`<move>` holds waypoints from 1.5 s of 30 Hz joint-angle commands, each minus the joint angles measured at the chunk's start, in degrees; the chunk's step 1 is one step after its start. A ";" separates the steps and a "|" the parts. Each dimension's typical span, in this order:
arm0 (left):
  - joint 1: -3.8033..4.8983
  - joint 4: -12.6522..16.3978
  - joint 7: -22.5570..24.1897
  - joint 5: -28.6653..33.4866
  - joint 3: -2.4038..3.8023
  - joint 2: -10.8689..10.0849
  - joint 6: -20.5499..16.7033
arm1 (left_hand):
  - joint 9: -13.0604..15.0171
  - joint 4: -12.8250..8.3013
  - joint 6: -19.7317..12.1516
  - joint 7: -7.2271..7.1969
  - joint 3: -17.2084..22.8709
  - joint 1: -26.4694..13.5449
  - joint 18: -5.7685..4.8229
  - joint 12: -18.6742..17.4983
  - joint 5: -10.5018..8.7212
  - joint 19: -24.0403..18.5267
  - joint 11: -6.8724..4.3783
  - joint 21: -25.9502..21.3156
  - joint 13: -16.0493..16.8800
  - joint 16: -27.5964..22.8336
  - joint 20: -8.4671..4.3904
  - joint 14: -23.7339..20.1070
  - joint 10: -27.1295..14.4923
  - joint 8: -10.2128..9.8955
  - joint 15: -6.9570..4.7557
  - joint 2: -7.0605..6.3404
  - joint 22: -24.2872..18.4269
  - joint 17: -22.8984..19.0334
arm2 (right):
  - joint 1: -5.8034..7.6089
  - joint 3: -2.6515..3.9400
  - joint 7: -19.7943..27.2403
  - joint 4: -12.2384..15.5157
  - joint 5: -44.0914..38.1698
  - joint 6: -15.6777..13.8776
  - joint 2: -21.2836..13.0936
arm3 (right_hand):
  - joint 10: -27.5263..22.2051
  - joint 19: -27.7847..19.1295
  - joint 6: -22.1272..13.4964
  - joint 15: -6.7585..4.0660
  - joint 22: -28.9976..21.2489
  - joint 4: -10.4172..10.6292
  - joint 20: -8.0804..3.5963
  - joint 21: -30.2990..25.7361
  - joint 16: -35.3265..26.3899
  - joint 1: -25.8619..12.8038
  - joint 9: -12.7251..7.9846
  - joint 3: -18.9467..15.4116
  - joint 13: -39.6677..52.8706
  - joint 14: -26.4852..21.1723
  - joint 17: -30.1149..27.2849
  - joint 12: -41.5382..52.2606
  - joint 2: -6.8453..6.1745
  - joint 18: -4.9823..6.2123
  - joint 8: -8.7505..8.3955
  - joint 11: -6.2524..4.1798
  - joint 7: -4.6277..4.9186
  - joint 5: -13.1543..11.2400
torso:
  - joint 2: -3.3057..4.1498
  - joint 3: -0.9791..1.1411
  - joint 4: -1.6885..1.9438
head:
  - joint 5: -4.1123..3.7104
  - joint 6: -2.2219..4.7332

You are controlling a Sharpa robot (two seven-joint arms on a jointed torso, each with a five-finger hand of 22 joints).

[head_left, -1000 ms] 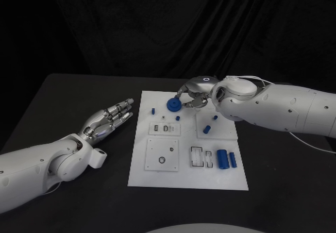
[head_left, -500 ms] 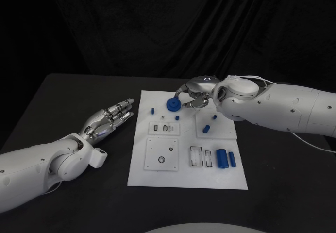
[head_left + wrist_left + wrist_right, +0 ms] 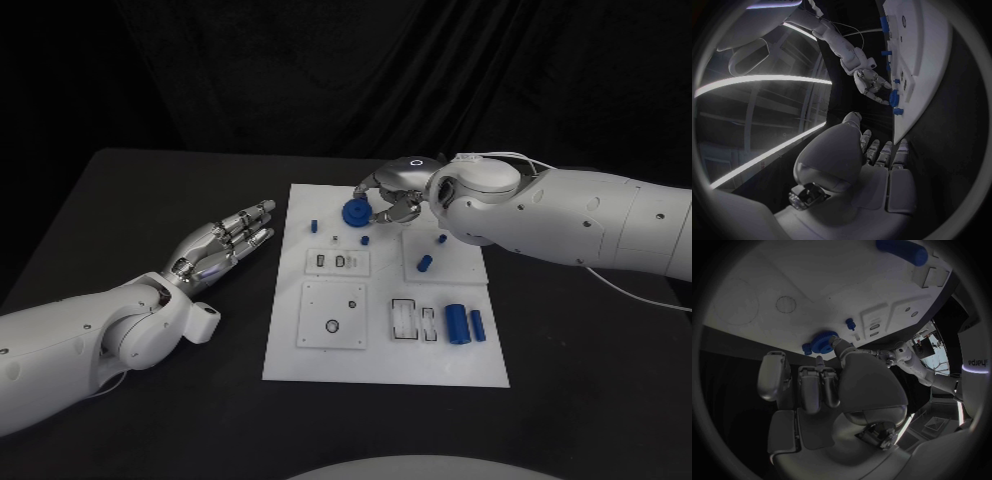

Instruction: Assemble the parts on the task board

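Now we are on the gear step: over the flat white plastic task board (image 3: 378, 345), near its far edge, our silver right hand (image 3: 392, 195) pinches the round blue toothed gear (image 3: 355, 214), tilted. Next, we judge, it must sit level on its peg. Our left hand (image 3: 221, 243) rests spread and empty beside the board's left edge. Smooth blue cylinders (image 3: 459, 325) lie near the right edge.

Matt white task board (image 3: 387, 340) on a matt black table (image 3: 130, 200); glossy white plastic arms, metallic silver left hand (image 3: 224, 240), smooth blue plastic gear (image 3: 355, 215)
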 commanded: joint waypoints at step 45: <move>-0.18 0.68 4.79 -0.10 0.04 -1.17 0.35 | -0.03 0.16 -0.06 0.04 0.47 -0.87 0.92 0.03 0.32 -0.03 0.42 0.08 -0.03 -0.03 0.36 -0.16 -0.03 0.02 0.33 -0.13 -0.06 -0.03 | 3.19 0.00 -2.09 9.36 -0.32 -4.10 -14.69 | 5.96 0.79 10.14 0.01 9.83 0.95 0.16 0.00 0.03 -2.05 -0.32 0.33 15.10 4.84 13.37 0.15 -0.45 0.73 1.36 0.20 1.02 -0.01 | -0.04 0.08 -0.29 | 0.57 -0.35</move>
